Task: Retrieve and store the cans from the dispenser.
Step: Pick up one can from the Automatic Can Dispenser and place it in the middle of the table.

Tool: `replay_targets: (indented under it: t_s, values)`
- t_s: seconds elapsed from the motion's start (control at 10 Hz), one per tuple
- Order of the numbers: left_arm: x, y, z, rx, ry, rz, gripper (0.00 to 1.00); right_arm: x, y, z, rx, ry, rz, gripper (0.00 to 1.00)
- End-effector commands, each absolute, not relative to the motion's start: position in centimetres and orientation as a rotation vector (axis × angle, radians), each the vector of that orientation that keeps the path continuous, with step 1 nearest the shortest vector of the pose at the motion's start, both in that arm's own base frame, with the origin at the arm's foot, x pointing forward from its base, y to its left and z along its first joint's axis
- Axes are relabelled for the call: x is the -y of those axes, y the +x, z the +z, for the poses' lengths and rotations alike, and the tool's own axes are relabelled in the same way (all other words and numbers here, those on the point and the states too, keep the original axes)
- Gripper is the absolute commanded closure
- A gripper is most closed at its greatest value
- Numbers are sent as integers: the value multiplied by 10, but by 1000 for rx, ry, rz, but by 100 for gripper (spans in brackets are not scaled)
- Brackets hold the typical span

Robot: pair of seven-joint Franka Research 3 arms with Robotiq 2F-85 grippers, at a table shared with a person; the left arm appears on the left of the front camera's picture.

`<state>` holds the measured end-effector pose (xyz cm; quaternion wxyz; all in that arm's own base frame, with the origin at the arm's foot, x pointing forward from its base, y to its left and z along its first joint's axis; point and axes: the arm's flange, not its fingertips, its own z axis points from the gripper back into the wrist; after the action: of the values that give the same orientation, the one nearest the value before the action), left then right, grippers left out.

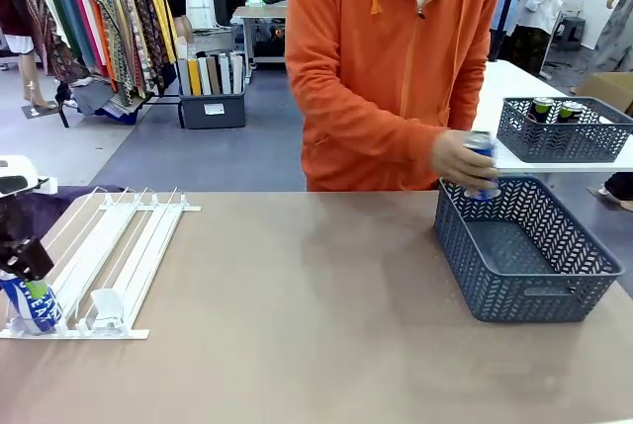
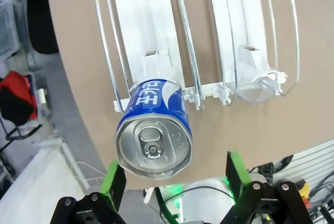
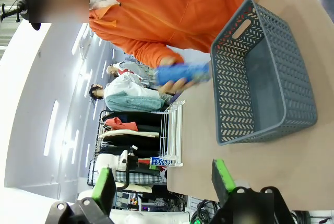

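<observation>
Can, blue (image 2: 154, 130), stands at the front lip of the dispenser (image 2: 151, 25), in its leftmost lane in the front view. Its silver top with the pull tab faces the left wrist camera, so its long axis runs roughly along the fingers, slightly tilted. The left gripper (image 2: 175, 177) is just above it. Its jaws are spread wider than the can top, with one green pad on either side and neither touching. A straight advance down along that axis would likely put the pads on the can's sides.

The right gripper (image 3: 163, 182) is also released and holds nothing. It is well apart from the dispenser, so the left arm is the nearer one.

The person's hand (image 1: 457, 159) holds a second blue can (image 1: 482, 147) at the far rim of the grey mesh basket (image 1: 534, 291). Dark cans (image 1: 542, 108) stand in the far basket (image 1: 564, 142).

The blue can carries white lettering and a white swoosh. The characters do not look Latin and cannot be read for sure.
</observation>
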<state>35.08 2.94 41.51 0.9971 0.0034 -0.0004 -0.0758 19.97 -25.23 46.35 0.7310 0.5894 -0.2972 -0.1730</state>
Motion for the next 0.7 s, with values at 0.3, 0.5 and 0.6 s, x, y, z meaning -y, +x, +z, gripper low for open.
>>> replay_targets:
  t_s: [0.3, 0.5, 0.6]
  values:
    - [-45, 371, 401, 21, -51, -166, 0, 253, 202, 467, 690, 1310, -361, 0]
    - [-48, 376, 400, 50, -82, -189, 0, 253, 202, 467, 690, 1310, -361, 0]
    - [-48, 378, 399, 62, -64, -173, 0, 253, 202, 467, 690, 1310, -361, 0]
